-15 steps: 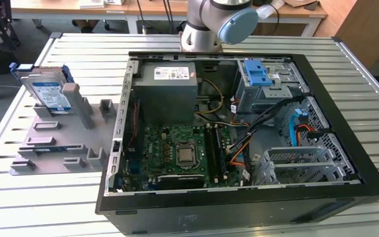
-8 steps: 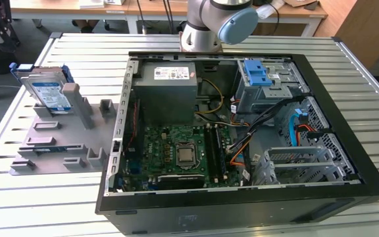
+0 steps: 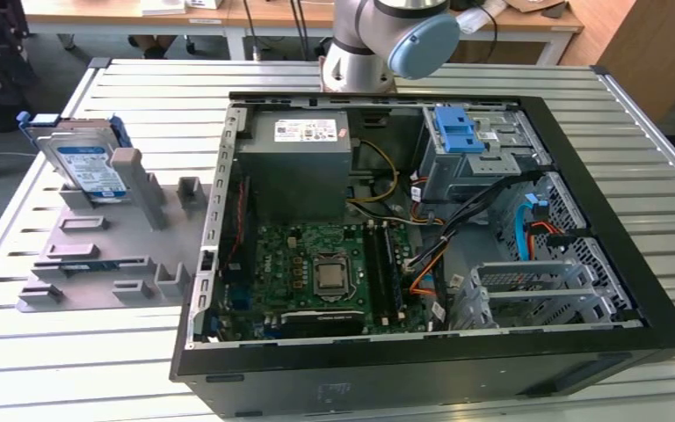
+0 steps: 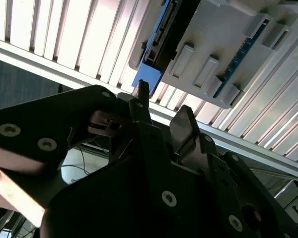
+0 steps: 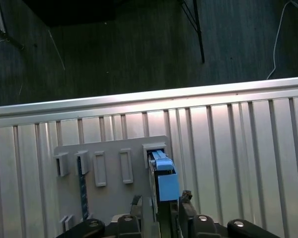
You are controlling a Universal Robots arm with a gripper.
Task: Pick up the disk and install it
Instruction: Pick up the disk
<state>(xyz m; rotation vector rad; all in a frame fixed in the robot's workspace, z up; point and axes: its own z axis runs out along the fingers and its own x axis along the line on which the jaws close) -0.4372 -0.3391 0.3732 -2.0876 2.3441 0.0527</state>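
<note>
The disk (image 3: 88, 163) stands on edge in a slot of the grey holder (image 3: 103, 255), on the table at the exterior view's left. It is silver, with a white-and-blue label and a blue carrier frame. In the first wrist view I look down on its blue top edge (image 5: 162, 174), which lines up between my two dark fingertips (image 5: 186, 196). My gripper (image 5: 161, 199) is open, with nothing held. The second wrist view has the gripper (image 4: 161, 106) with its fingers apart, short of the blue end of the disk (image 4: 146, 78).
An open computer case (image 3: 619, 290) lies on the slatted metal table (image 3: 56, 369). It holds a grey power-supply box (image 3: 309, 167), a motherboard (image 3: 320, 272) and a drive cage with a light-blue latch (image 3: 457, 132). The arm's base (image 3: 367, 44) stands behind the case. The table edge (image 5: 139, 101) runs just beyond the holder.
</note>
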